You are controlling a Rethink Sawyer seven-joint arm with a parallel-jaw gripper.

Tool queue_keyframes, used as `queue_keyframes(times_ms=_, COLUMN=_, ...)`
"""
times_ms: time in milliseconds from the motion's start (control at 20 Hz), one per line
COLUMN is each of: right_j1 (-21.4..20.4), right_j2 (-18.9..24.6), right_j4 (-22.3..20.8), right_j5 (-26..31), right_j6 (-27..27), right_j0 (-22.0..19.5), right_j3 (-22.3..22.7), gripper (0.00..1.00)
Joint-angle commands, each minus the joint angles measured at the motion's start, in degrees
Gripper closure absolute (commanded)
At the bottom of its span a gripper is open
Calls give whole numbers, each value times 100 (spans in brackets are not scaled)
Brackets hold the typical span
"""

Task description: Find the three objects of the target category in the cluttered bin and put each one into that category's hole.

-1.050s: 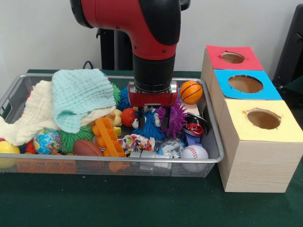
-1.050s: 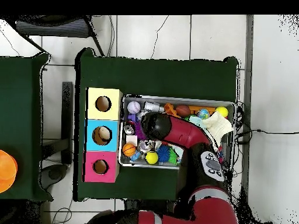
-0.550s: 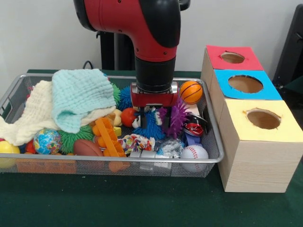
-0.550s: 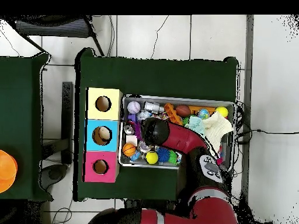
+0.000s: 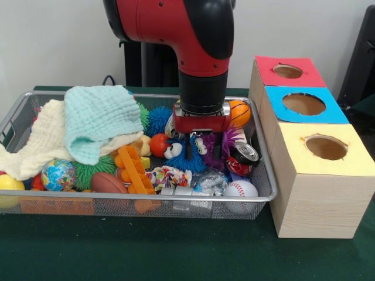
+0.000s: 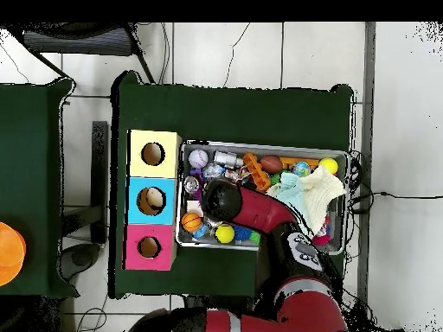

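Tool hangs low in the wire bin, its two dark fingers apart and dipping into the fuzzy toys: the blue spiky one on one side, the purple spiky one on the other. From where I stand it grips nothing yet, though the fingertips are half sunk in the fluff, so I would not swear to that.

The target category is not told, so I cannot say which three things it wants. If the fuzzy creature is the aim, the tool should settle straight down over one body, close on the core and not the soft spikes, then lift clear of the bin's rim before swinging to the boxes. The small basketball and the can sit close by and could be nudged.

Three holes wait beside the bin: red, blue and yellow. Everything stands on a dark green desk, against a pale wall. Overhead, tiled floor and cables surround the desk.
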Motion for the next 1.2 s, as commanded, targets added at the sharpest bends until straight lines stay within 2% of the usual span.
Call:
queue_keyframes(times_ms=50, right_j1=284, right_j2=813, right_j4=321, right_j5=-420, right_j6=1442, right_j0=12, right_j3=383, gripper=0)
queue_keyframes(times_ms=550, right_j1=393, right_j2=993, right_j4=470, right_j5=-1109, right_j6=1625, right_j0=78, right_j3=300, gripper=0)
queue_keyframes(times_ms=850, right_j1=466, right_j2=732, right_j4=503, right_j5=-896, right_j6=1432, right_j0=207, right_j3=115, gripper=0)
queue_keyframes(times_ms=1100, right_j1=420, right_j2=262, right_j4=472, right_j5=-749, right_j6=1350, right_j0=402, right_j3=46, gripper=0)
queue_keyframes(times_ms=1200, right_j1=408, right_j2=102, right_j4=429, right_j5=-561, right_j6=1197, right_j0=397, right_j3=-123, gripper=0)
